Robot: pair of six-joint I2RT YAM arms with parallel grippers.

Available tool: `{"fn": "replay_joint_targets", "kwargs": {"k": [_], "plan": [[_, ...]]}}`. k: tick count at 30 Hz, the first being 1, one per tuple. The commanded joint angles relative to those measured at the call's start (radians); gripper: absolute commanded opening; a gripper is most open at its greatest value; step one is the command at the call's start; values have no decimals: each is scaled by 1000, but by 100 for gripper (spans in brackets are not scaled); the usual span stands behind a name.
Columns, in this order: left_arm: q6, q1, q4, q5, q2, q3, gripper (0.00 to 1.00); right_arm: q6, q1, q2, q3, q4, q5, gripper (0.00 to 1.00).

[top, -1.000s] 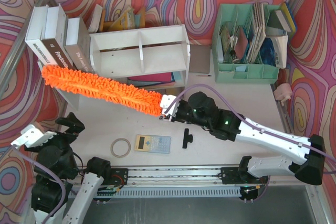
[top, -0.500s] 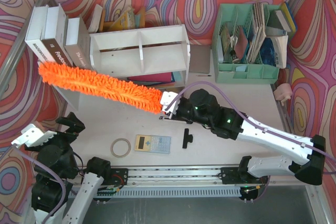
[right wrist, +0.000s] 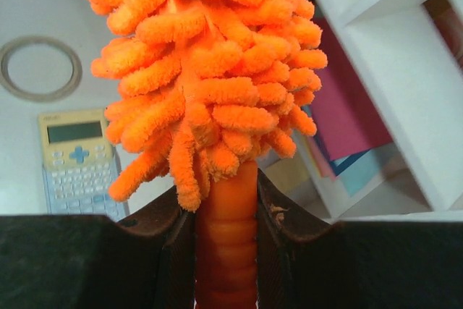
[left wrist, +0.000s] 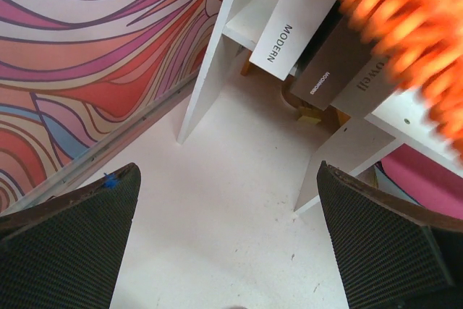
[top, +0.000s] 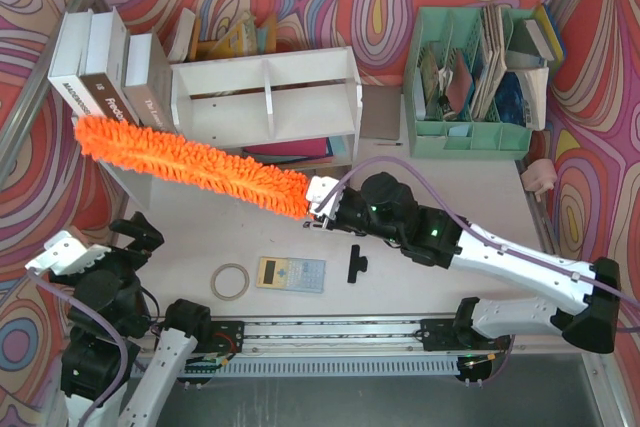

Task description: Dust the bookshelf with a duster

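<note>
Plainly, from above, the right pincer (top: 318, 197) is closed on the handle end of the duster (top: 190, 162). The long orange head therefore reaches leftward across the lower front of the bookshelf (top: 265, 97), with its tip near the books (top: 100, 82) at the shelf's left end. Gripping it by the very end leaves the whole fluffy length free to sweep. Whether the fluff touches the wood cannot be told from this height. The left pincer (top: 98, 245) hangs wide and empty at the near left corner, out of the sweep's way, as I judge. A calculator (top: 290, 273) and a tape ring (top: 230, 281) lie on the surface (top: 200, 237) in front, apart from the work. From the left wrist, both black fingers (left wrist: 65, 244) stand far apart over bare surface. A white stand (left wrist: 210, 56) of leaning books is ahead, with a blur of orange at the upper right. From the right wrist, the ribbed orange handle sits squeezed between the two jaws, with the fluff fanning out above it. Pink folders (right wrist: 347, 117) in the shelf's lower tier show to the right. The flat top looks not yet reached, so I judge the dusting to be partway, along the front.
</note>
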Motion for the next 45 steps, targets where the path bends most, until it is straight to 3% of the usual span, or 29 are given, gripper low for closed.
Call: {"fn": "replay_joint_targets", "kwargs": {"k": [1, 8, 19, 35, 45], "plan": [[7, -7, 15, 2, 13, 1, 99, 42, -5, 6, -51, 69, 21, 0], [3, -7, 9, -2, 14, 2, 99, 32, -5, 12, -76, 86, 48, 0], [2, -6, 7, -4, 12, 3, 99, -16, -4, -72, 16, 48, 49, 0], [2, -6, 7, -2, 17, 2, 99, 91, -6, -32, -143, 96, 35, 0], [1, -7, 7, -2, 15, 2, 99, 52, -5, -27, -9, 84, -21, 0]]}}
